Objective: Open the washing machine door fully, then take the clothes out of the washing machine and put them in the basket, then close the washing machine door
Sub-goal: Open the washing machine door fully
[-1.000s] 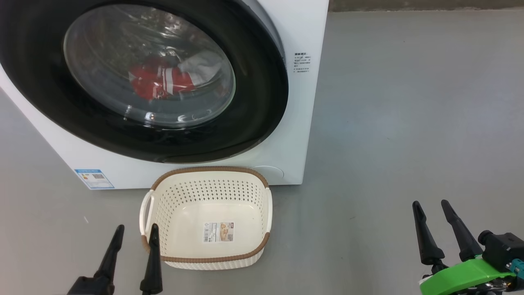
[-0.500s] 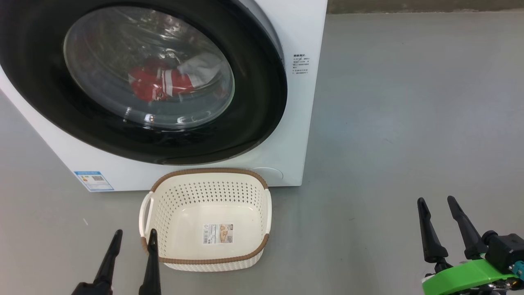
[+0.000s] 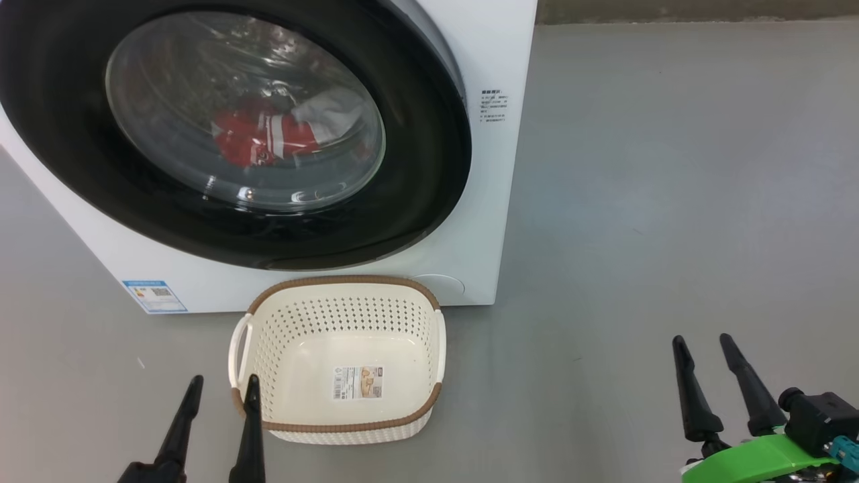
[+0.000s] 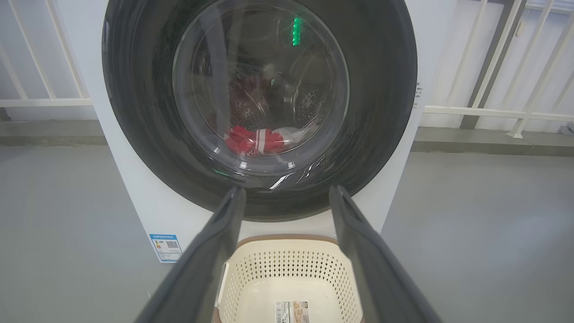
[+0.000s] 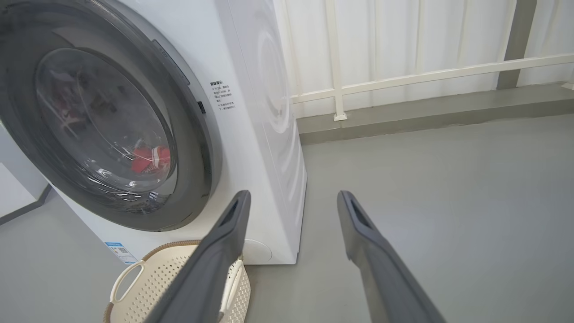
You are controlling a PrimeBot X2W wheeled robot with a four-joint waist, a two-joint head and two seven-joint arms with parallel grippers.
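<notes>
The large white boxy front-loading washing machine (image 3: 483, 221) stands on the smooth grey floor (image 3: 671, 168). Its big round door (image 3: 423, 174), with a wide glossy black rim and a clear bulging glass window, is closed flat against the front. Through the glass the bright red clothes with white stripes and a white panel (image 3: 265, 137) lie as a small bundle low in the drum. A blue label sticker (image 3: 154, 295) sits at the lower left corner of the machine's front, and small printed text (image 3: 493, 104) is beside the door on the right.

The small cream-white perforated plastic basket with a brown woven-look rim (image 3: 342, 280) stands on the floor directly in front of the machine, below the door, its far rim just beside the machine's front. It holds nothing except a paper label (image 3: 359, 382) on its bottom.

The left gripper (image 3: 225, 380) is held up in the air, well above the basket's height, its two dark fingers spread apart and holding nothing. One finger crosses the basket's rim in the head view; it does not touch it. The right gripper (image 3: 702, 339) is well apart to the right, over bare floor, its fingers also spread wide and holding nothing, with a green part (image 3: 751, 459) behind it.
</notes>
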